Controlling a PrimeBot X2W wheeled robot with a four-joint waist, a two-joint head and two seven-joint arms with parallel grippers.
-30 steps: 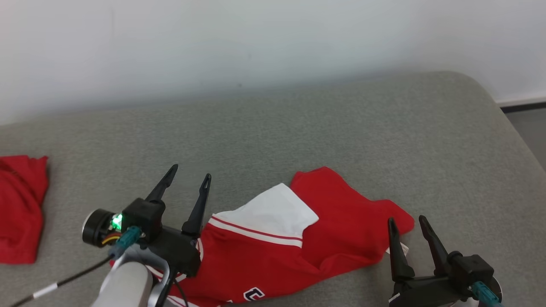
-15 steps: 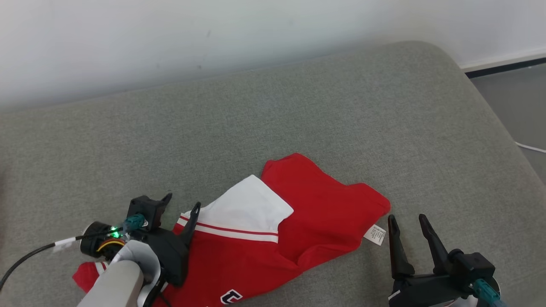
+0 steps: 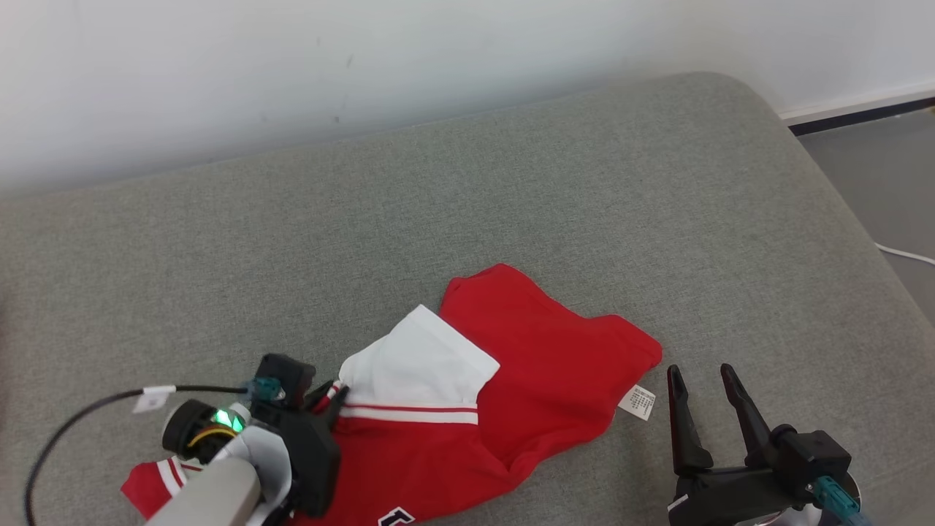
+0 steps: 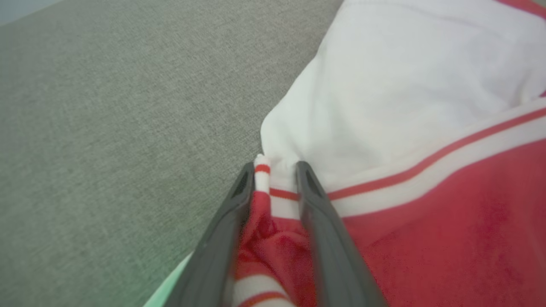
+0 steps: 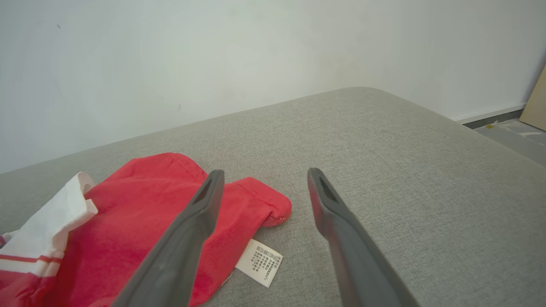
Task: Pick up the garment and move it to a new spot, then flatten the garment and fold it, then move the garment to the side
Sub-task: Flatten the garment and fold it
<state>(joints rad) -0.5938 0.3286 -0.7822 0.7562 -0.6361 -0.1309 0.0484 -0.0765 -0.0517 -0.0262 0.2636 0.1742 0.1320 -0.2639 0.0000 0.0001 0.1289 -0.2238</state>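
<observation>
The garment [image 3: 540, 365] is a red shirt with a white panel and red-and-white striped trim, lying crumpled on the grey cushion [image 3: 511, 183]. My left gripper [image 3: 329, 394] is down at its left side. In the left wrist view the two fingers of the left gripper [image 4: 277, 164] pinch a bunched fold of the garment's [image 4: 426, 234] striped edge. My right gripper [image 3: 699, 372] stands open just right of the garment, above the cushion. In the right wrist view the right gripper [image 5: 264, 172] holds nothing, and the garment [image 5: 140, 213] lies to its left.
A white care label [image 3: 638, 402] sticks out of the garment's right edge, also seen as the label [image 5: 259, 261] below my right fingers. The cushion's rounded right edge drops to the floor [image 3: 876, 168], where a white cable [image 3: 906, 253] lies. A white wall stands behind.
The head camera shifted early on. My left gripper has come down onto the garment's striped left edge and its fingers have closed in on a fold. The right gripper has stayed put.
</observation>
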